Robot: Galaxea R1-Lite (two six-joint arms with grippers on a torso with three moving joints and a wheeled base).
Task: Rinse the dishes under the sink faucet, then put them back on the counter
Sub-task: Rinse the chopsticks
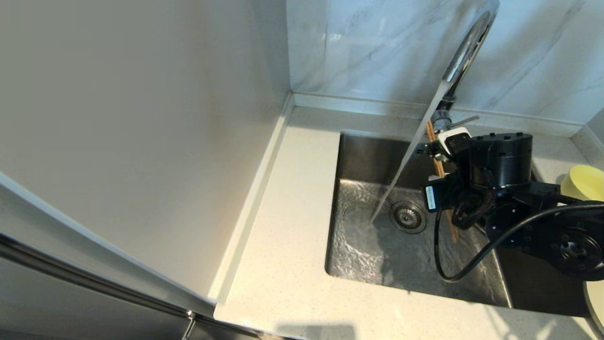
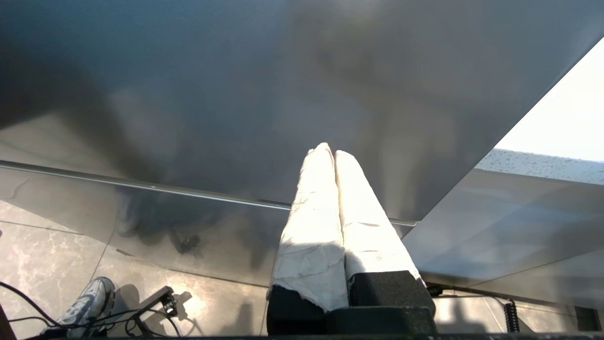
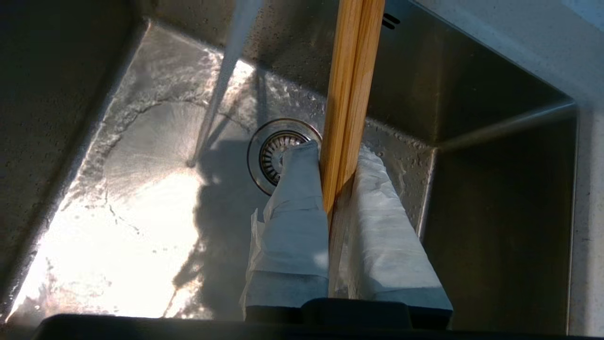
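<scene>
The brown wooden chopsticks (image 1: 440, 166) (image 3: 351, 85) hang steeply over the right part of the steel sink (image 1: 358, 156), with my right gripper (image 1: 442, 147) (image 3: 337, 153) shut on them. Water runs from the chrome gooseneck faucet (image 1: 467, 47) in a slanting stream (image 1: 406, 165) (image 3: 222, 85). The chopsticks are beside the stream, apart from it. On the counter at the far right sits the pale-yellow bowl (image 1: 585, 182), and a sliver of the off-white plate (image 1: 595, 297) shows below it. My left gripper (image 2: 330, 151) is parked in front of a grey cabinet face, shut and empty.
The speckled off-white counter (image 1: 292, 212) runs left and in front of the sink. A tall panel (image 1: 141, 118) stands at the left. The round drain (image 1: 408, 217) lies under my right gripper. The faucet lever (image 1: 462, 122) sticks out just behind the gripper.
</scene>
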